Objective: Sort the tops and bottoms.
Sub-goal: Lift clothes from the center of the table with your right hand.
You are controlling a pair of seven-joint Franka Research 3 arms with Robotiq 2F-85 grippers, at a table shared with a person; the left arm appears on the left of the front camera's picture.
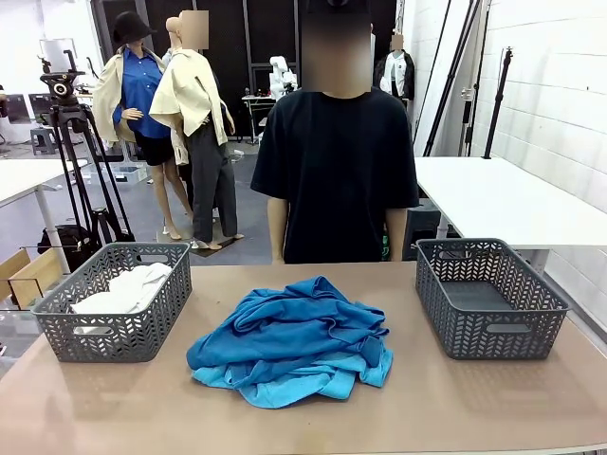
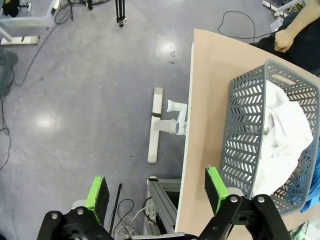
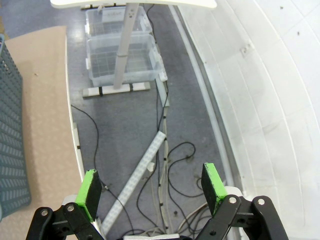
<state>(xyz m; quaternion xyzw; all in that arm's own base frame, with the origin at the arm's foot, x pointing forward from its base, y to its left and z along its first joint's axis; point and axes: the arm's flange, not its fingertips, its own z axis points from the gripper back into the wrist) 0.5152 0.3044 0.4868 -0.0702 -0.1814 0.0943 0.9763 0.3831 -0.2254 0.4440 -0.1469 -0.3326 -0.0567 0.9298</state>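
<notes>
A heap of loose tops (image 1: 289, 341), royal blue over sky blue, lies in the middle of the table. A white top (image 1: 123, 289) is bundled inside the left grey basket (image 1: 109, 334); the left wrist view shows that white top (image 2: 285, 145) in the same basket (image 2: 240, 130). My left gripper (image 2: 156, 194) hangs open above the floor off the table's left edge, with nothing between its green pads. Off the table's right edge, my right gripper (image 3: 152, 186) is open over the floor and cables. Bottoms are in view on the mannequins.
The right grey basket (image 1: 488, 296) holds nothing; its wall (image 3: 9, 140) edges the right wrist view. A person in a black T-shirt (image 1: 337, 171) stands at the far side, one hand (image 2: 284, 39) near the table. Clear storage bins (image 3: 122, 55) sit on the floor.
</notes>
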